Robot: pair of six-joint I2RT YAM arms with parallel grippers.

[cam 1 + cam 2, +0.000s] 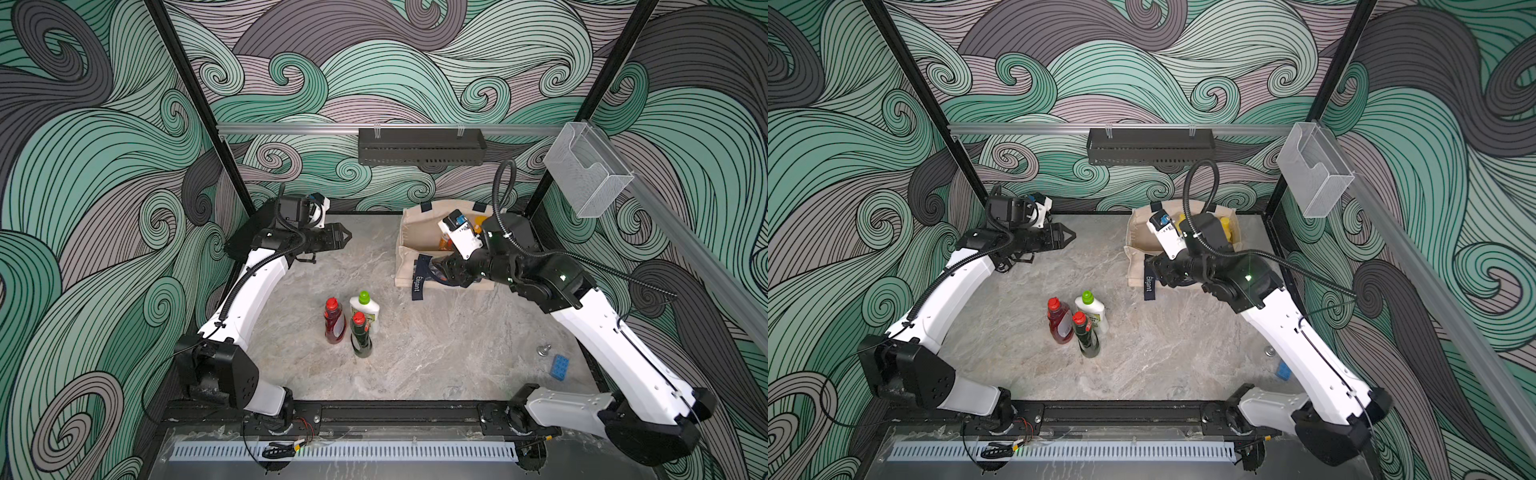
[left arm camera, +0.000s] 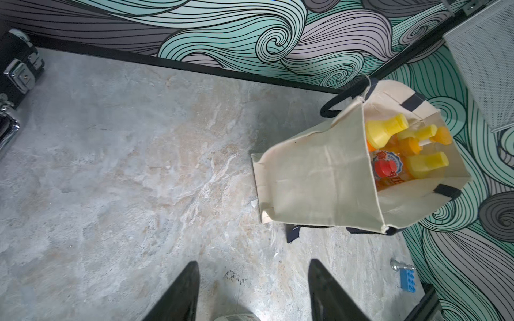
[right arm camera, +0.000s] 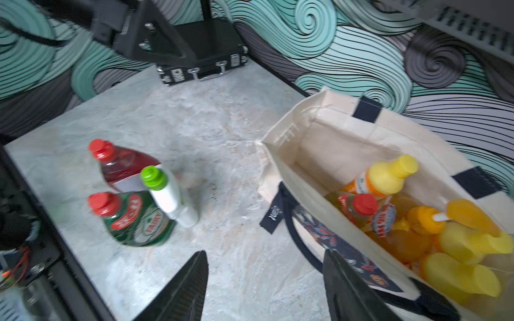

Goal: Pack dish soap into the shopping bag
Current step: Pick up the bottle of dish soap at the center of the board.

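Jaws apart, empty: left gripper (image 2: 254, 262) at ten o'clock, right gripper (image 3: 266, 251) by the bag (image 1: 419, 237) at one. Toward seven stand red bottle (image 1: 335, 324), white bottle (image 1: 365, 309), green bottle (image 1: 360, 336).

We see the bag (image 2: 314, 178), at the right of the left wrist view, as matt woven cream cloth with creased walls, and the table (image 2: 111, 166) as a smooth, dull, stone-look slab mottled grey and tan. At the left of the right wrist view, the red bottle (image 3: 122, 166) and green bottle (image 3: 139, 222) are glossy see-through plastic, the white bottle (image 3: 172, 200) is opaque, and the yellow caps (image 3: 389, 173) have a soft sheen. The case (image 3: 222, 36) at the top is matt black with bright metal latches (image 3: 235, 59), while in a top view the box (image 1: 588, 174) at upper right is pale metal mesh and the rail (image 1: 291, 128) is pale brushed metal.
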